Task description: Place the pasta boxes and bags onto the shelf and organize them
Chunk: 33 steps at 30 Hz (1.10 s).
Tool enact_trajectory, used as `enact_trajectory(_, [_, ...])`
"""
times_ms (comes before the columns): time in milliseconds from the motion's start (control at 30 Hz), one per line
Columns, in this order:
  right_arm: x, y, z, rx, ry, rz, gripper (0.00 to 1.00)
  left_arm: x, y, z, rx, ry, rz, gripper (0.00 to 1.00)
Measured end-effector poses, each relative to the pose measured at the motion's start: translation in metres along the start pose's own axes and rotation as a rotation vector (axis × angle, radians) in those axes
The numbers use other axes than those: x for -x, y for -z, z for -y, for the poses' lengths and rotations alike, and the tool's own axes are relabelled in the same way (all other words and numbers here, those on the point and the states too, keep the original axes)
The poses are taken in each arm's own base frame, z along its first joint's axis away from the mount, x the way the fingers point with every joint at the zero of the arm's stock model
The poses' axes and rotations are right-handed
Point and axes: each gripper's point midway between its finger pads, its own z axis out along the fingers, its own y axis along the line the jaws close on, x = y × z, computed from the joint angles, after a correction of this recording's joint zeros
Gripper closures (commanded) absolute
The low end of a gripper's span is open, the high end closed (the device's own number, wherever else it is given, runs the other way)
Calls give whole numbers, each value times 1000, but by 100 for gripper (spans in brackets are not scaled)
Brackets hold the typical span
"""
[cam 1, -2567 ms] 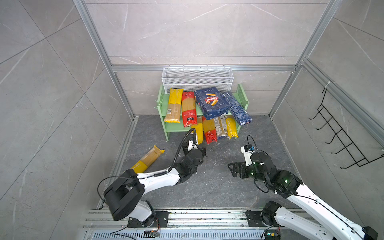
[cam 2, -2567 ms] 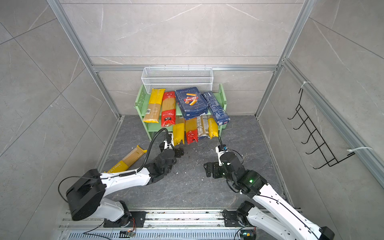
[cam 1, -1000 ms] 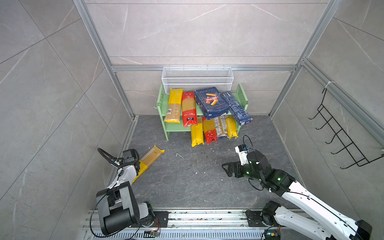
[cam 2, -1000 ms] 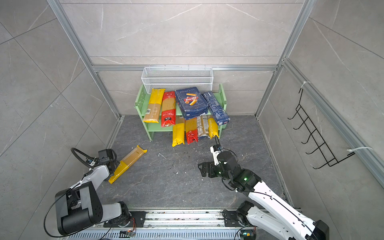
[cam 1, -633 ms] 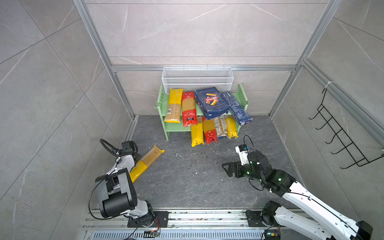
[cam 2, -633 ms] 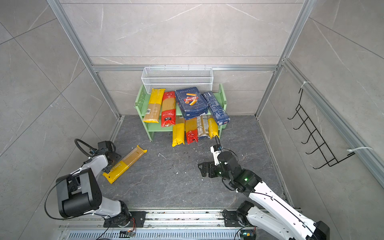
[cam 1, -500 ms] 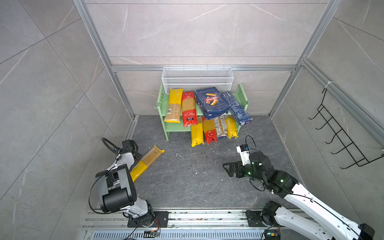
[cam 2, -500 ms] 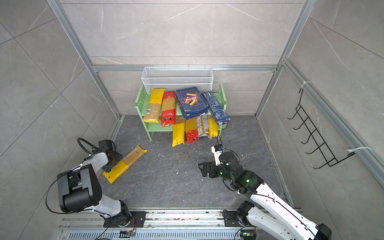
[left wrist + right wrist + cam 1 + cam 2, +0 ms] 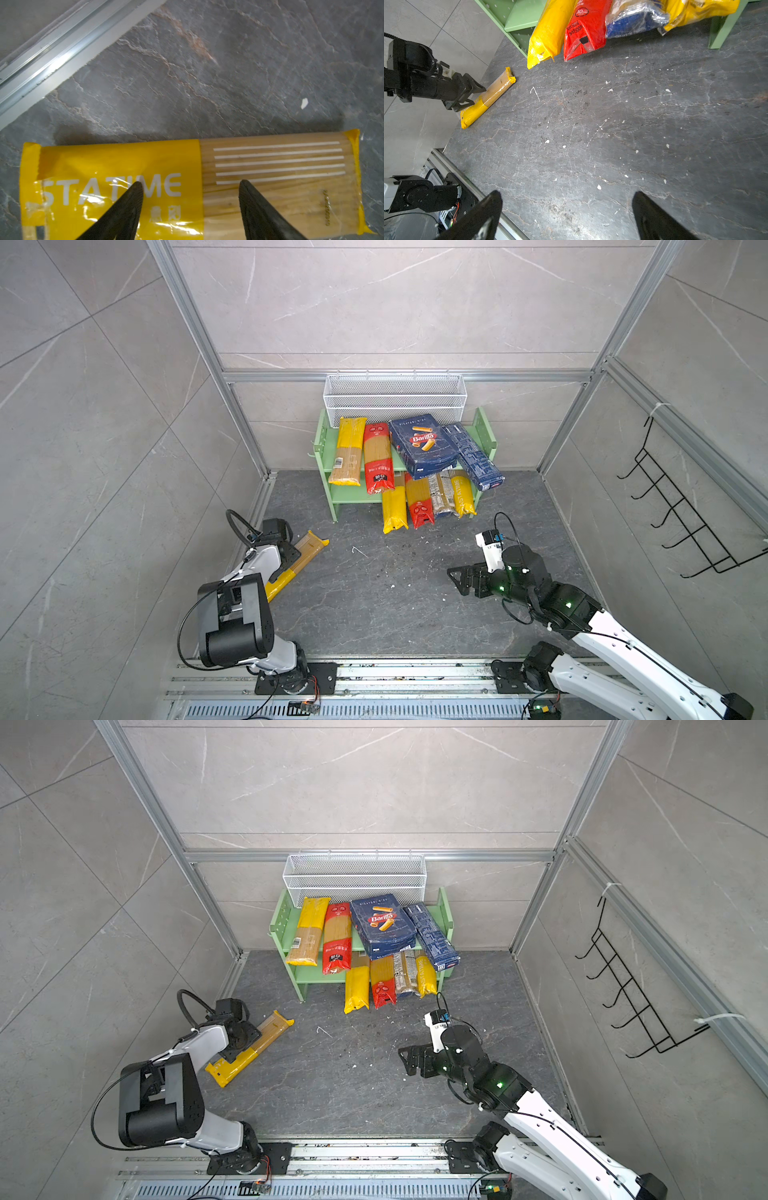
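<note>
One yellow PASTATIME spaghetti bag (image 9: 309, 545) (image 9: 266, 1031) (image 9: 116, 162) (image 9: 494, 91) lies flat on the dark floor near the left wall. My left gripper (image 9: 291, 558) (image 9: 243, 1042) (image 9: 190, 185) is open just over its middle, its fingertips spaced along the bag's length. Whether they touch the bag I cannot tell. The green shelf (image 9: 322, 439) (image 9: 278, 928) holds the wide Barilla box (image 9: 422, 445) (image 9: 382, 925), the narrow blue box (image 9: 473, 456) (image 9: 432, 938) and several bags (image 9: 377, 458), some of them (image 9: 548, 35) sliding off the lower board. My right gripper (image 9: 457, 580) (image 9: 409, 1058) (image 9: 566, 195) hangs open over bare floor.
A white wire basket (image 9: 395, 400) sits above the shelf. A black hook rack (image 9: 681, 514) hangs on the right wall. An aluminium rail (image 9: 52, 58) runs along the left wall close to the floor bag. Pale pasta crumbs (image 9: 599, 187) dot the floor.
My left arm swung from the shelf front over to the left wall and now sits over the floor bag, its jaws slightly narrower. The right arm barely moved.
</note>
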Motion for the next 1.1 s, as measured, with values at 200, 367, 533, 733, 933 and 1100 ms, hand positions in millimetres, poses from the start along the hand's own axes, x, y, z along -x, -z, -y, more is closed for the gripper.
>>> enact_trajectory(200, [3, 8, -2, 13, 15, 27, 0, -23, 5, 29, -23, -83, -1, 25])
enact_trajectory(367, [4, 15, -1, 13, 18, 41, 1, -29, 2, 33, -8, -89, 8, 26])
enact_trajectory(533, [4, 22, 1, 10, 17, 56, 0, -33, 1, 37, 3, -95, 18, 25])
enact_trajectory(733, [2, 23, 2, 7, 18, 50, 0, -39, 1, 52, 10, -136, 24, 26])
enact_trajectory(933, [1, 25, 3, 3, 20, 49, 0, -54, 1, 68, 22, -193, 6, 29])
enact_trajectory(1100, [0, 28, 6, -8, 25, 50, 0, -61, 4, 67, 33, -214, -14, 24])
